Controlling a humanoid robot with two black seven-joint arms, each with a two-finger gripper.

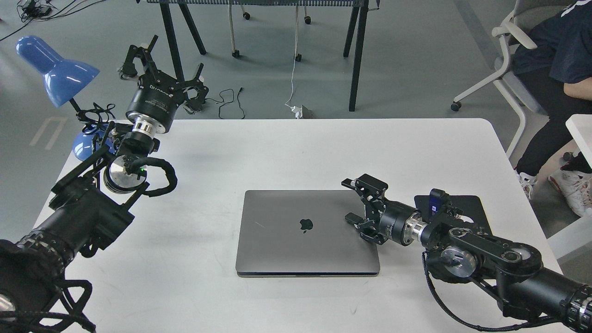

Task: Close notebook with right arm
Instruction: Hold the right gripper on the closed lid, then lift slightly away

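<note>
The right gripper (354,201) has its two fingers spread apart, clamped on nothing, and lies low over the right edge of the notebook (307,233), the nearer finger down on the lid. Behind it the right arm (481,252) runs off toward the near right corner, a small blue tag on its wrist. The notebook lies shut and flat (dark logo facing up) on the white table (286,148), near the front edge, centre. A black mouse pad (467,206) lies just right of it, partly under the arm. Far left, the left gripper (159,69) is raised with fingers apart, beside a blue desk lamp (55,69).
</note>
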